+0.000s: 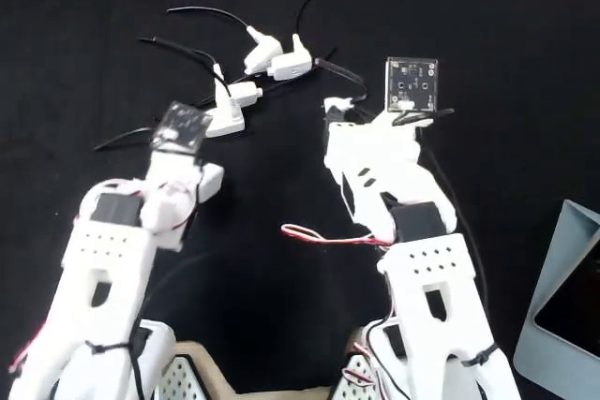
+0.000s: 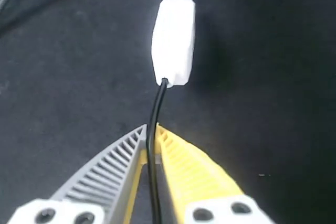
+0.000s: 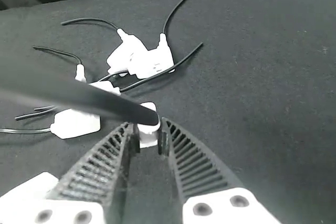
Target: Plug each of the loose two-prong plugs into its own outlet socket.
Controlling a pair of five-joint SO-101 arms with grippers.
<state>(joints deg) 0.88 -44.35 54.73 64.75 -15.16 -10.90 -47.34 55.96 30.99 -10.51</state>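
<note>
White plugs — clustered, black cords trailing.

Your white left arm and right arm carry red-white wires; the left end effector is ribbed, grey and yellow.

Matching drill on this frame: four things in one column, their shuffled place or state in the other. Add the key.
1. left tool
2. right tool
3. pair of touching white plastic connectors
4. grey-blue flat panel

A. at the right edge of the high view
B. shut on a small white plug
C. lying free on the black table, beyond both arms
D. shut on a thin black cable

Pairs: 1-D, 2-B, 3-C, 4-A
</note>
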